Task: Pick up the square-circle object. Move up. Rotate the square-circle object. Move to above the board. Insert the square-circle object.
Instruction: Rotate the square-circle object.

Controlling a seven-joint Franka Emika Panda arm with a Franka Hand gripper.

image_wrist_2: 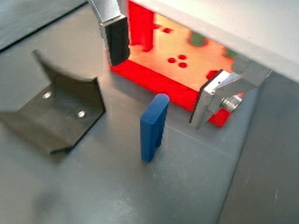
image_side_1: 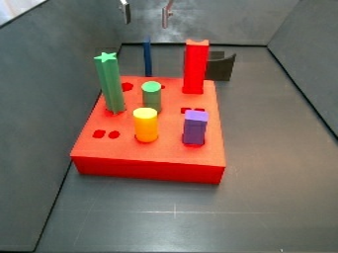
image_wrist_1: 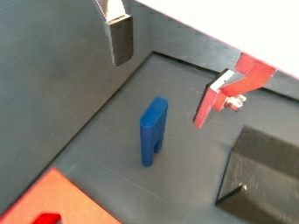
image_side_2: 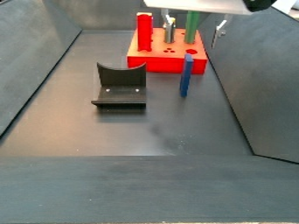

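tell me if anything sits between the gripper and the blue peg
Nothing visible does. The gripper hangs open above the square-circle object, which stands upright and alone on the floor, apart from the board and the fixture.

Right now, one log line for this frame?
phase: pre-grasp | claw: open, above the peg | square-circle object: upright on floor, ungrasped | board: target hole unfilled

You have the fixture (image_side_2: 119, 85) on the floor, plus a tall red post (image_side_1: 196, 65), green star peg (image_side_1: 110, 81), yellow cylinder (image_side_1: 145, 124) and purple block (image_side_1: 196, 127)
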